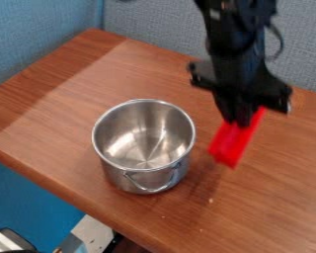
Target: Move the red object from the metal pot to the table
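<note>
Steel, shiny and cylindrical, the metal pot stands nearest the camera on the table, close to the front edge, its rolled rim catching the light and a small handle showing on the side that faces the viewer. Its inside looks bare, with only reflections on the floor and wall. Just to the right of the pot, and apart from it, the red object hangs tilted, its lower end close above the brown wood-grain tabletop; whether that end touches the wood cannot be told. Its upper end is clenched between the jaws of the gripper, which comes down steeply from above, so the block is held outside the pot and beside it. The black arm rises behind the gripper toward the top of the picture, slightly blurred. Farther back the tabletop runs on to its rounded far edge, and beyond it stands a blue, cloth-like wall. No brand, label or writing can be read on the pot, the block, the arm or the table.
</note>
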`<state>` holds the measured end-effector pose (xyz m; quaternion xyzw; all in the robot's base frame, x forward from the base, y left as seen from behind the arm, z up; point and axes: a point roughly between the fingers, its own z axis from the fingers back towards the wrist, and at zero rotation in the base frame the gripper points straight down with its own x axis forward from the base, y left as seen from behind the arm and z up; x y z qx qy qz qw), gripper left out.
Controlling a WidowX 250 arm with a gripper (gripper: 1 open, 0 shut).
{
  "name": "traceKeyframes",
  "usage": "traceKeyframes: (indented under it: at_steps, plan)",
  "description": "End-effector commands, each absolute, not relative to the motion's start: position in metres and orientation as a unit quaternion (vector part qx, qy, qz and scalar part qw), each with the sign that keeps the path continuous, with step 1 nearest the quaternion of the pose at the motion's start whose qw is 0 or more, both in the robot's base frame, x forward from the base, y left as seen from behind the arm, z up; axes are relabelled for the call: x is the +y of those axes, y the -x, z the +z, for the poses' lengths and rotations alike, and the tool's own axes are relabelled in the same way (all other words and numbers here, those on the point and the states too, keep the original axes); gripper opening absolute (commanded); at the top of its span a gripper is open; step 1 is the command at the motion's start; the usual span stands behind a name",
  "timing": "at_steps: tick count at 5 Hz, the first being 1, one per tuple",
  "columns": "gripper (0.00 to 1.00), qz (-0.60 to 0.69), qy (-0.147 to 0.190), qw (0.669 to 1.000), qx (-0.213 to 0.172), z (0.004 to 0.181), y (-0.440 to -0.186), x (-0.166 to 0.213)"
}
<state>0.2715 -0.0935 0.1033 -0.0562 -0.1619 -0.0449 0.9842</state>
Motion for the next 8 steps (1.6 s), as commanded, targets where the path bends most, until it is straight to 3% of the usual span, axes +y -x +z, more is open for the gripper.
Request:
traceKeyframes:
  at_steps: [1, 4, 5, 6, 8]
  plan:
    - [0.00, -0.063, 0.050, 0.984, -0.157, 0.082, -0.270, -0.101]
    - [0.00, -0.066, 0.043, 0.990, -0.117, 0.039, -0.263, -0.097]
    - [1.00, -0.064, 0.038, 0.991, -0.109, 0.035, -0.258, -0.094]
    - [0.00, -0.066, 0.033, 0.992, -0.101, 0.032, -0.252, -0.091]
    - [0.00, -0.066, 0.023, 0.994, -0.085, 0.026, -0.241, -0.084]
